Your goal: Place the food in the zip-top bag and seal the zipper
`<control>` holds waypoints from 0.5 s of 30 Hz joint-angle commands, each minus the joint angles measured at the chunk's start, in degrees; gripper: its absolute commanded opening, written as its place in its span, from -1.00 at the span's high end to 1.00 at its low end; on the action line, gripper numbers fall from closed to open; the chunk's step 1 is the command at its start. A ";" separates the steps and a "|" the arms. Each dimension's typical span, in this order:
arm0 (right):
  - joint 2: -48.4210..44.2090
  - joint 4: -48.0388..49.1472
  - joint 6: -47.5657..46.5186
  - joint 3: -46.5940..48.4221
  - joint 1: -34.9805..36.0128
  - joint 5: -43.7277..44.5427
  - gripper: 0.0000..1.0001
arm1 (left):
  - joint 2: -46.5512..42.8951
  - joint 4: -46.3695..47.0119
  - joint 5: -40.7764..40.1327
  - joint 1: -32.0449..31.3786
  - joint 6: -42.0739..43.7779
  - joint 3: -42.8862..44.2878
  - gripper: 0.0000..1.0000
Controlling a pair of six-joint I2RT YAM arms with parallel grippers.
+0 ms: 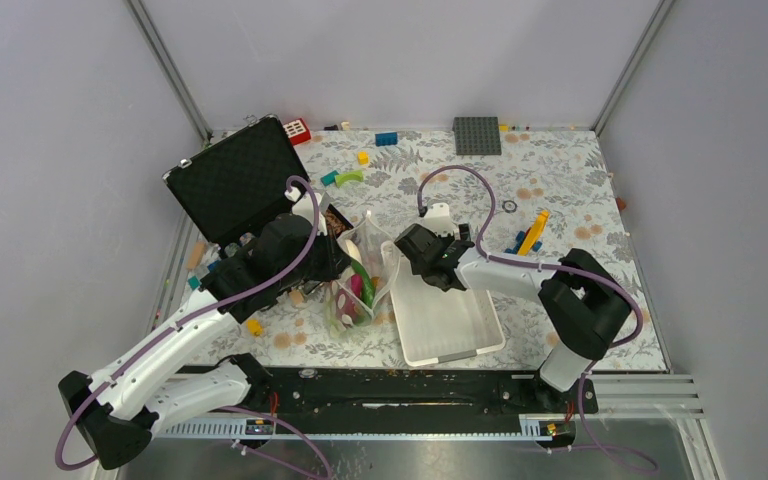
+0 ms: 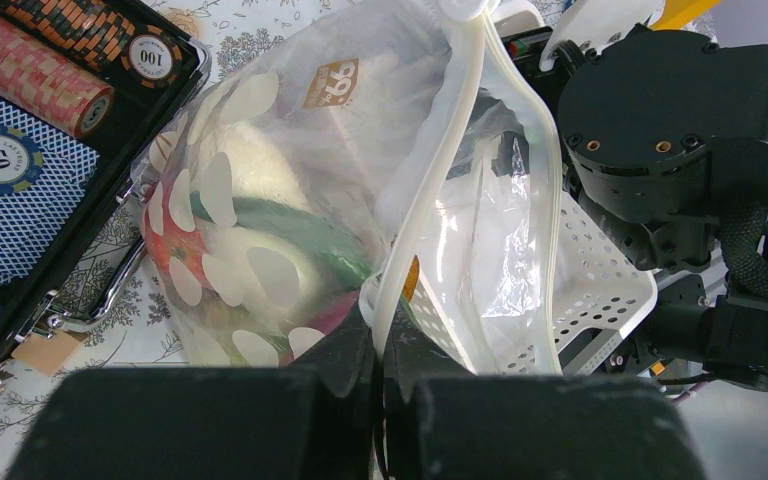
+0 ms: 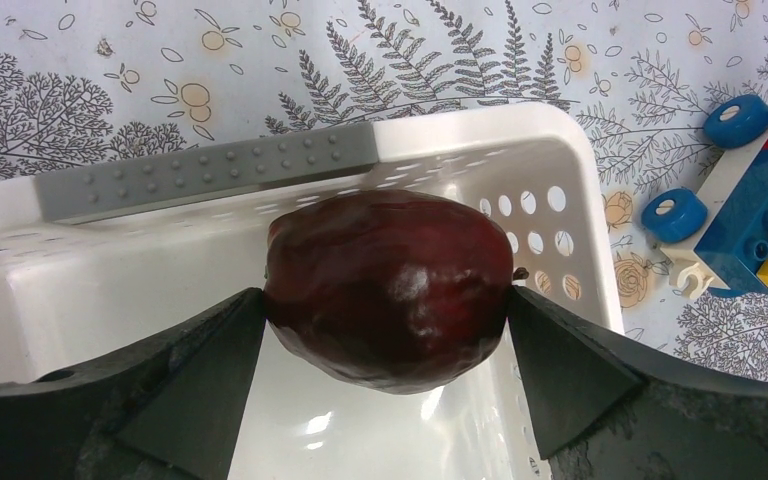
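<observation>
Dark-red and glossy, the dark-red bulb [image 3: 390,290] sits, not yet clamped, between the two pads of the right end effector [image 3: 385,302], whose jaws stand wide because the bulb is broad. Both pads touch its sides. It is at the far end of the white basket [image 3: 560,170], and whether it has cleared the basket floor I cannot tell.

Seen from above, the zip-top bag [image 1: 358,275] stands at the basket's 9 o'clock, just beside its long wall, with the black chip case [image 1: 240,175] at the bag's 10 o'clock. The left end effector [image 2: 380,400] is pinched together on the bag's mouth edge, right on the zipper [image 2: 460,130]. That grip looks meant to hold the floppy pouch upright and its mouth lifted, so that it does not slump flat on the worktop [image 1: 560,190].

Through the clear film some food [image 2: 260,240] already shows: a green length, something red and something white, piled at the bottom. The mouth faces towards 3 o'clock, where the right arm waits, so the bulb has only a short way to travel.

My reading is that the loading step is under way and sealing has not begun. The main risk is the wide bulb catching on the mouth, since only one side is held and the opening is loose
</observation>
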 commanded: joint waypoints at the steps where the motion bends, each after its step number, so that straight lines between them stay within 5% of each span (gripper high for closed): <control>1: 0.87 -0.04 1.60 2.03 -0.76 1.31 -0.86 | -0.48 1.59 -1.08 0.27 -0.36 1.17 1.00; 15: -8.24 -0.02 -0.58 -1.04 -0.66 -0.11 -0.47 | -0.55 1.72 -1.06 0.24 -0.41 1.00 1.00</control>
